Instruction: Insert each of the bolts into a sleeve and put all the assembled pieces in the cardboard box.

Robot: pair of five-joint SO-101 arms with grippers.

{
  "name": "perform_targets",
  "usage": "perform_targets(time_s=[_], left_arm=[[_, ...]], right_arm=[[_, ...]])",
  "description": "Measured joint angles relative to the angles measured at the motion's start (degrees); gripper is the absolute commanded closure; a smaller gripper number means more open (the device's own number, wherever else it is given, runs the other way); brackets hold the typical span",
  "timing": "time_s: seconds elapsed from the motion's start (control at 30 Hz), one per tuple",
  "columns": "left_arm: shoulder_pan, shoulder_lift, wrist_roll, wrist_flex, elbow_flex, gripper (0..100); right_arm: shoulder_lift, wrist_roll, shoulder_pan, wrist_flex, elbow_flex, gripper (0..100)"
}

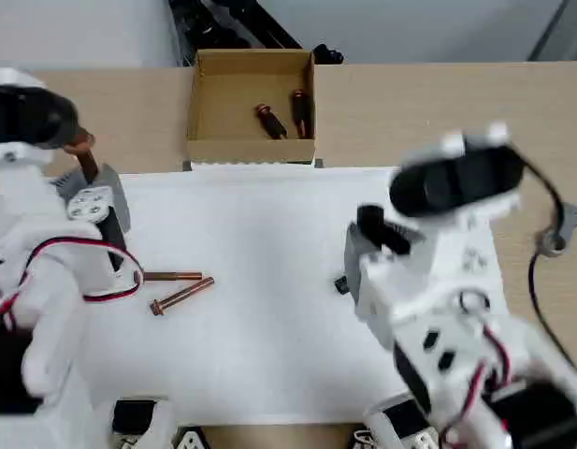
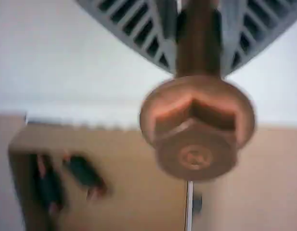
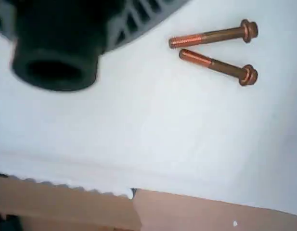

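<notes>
- High view, general layout: a white mat (image 1: pixel 269 365) covers the worktop (image 1: pixel 410 103), and the cardboard box (image 1: pixel 204 98) stands on the worktop against the mat's far edge, a little left of its middle.
- Left wrist view: my left gripper (image 2: pixel 196 24) is clenched on the shank of one bolt (image 2: pixel 196 130). Its flanged hex head points back at the camera and the rest of the shank runs away between the fingers. It is held near the mat's far-left corner.
- Right wrist view: my right gripper (image 3: pixel 66 17) is clamped around one black sleeve (image 3: pixel 57 65), whose open bore faces the camera. It is held over the mat's right half.
- Deciding relation: bolt and sleeve are well apart, across the mat from each other. As I judge it, the next move depends on lining the bolt's long axis up with the sleeve's bore.
- Waiting stock: one loose bolt (image 1: pixel 176 276) and a second loose bolt (image 1: pixel 183 294) lie side by side on the mat's left half, close to the left arm. Their long axes run roughly along the near edge, heads toward the left edge.
- Count: three bare bolts, at least two sleeves, one box, and two assembled pieces (image 1: pixel 270 121) inside the box.
</notes>
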Motion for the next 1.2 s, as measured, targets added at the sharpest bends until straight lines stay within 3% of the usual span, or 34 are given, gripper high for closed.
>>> perform_targets(time_s=[0.3, 0.43, 0.57, 0.67, 0.93, 1.2], left_arm=[[1.8, 0.1, 0.0, -6.2, 0.0, 99], [8.7, 1.3, 0.0, -8.2, 0.0, 99], [17.0, 3.2, 0.0, -11.3, 0.0, 99], [22.0, 5.6, 0.0, -11.7, 0.0, 99], [34.3, 10.3, 0.0, -14.1, 0.1, 99], [37.4, 10.5, 5.2, -14.2, 3.3, 99]], right_arm=[[-28.7, 0.0, 0.1, -27.5, 40.3, 99.5], [-36.9, 0.0, -0.1, -39.7, 55.1, 99.5], [-41.2, 0.0, -4.9, -47.6, 64.4, 99.5], [-42.4, 0.0, -9.1, -50.3, 67.8, 99.5], [-42.5, 0.0, -10.4, -50.8, 68.6, 99.5], [-42.5, 3.2, -10.5, -50.8, 68.6, 99.5]])
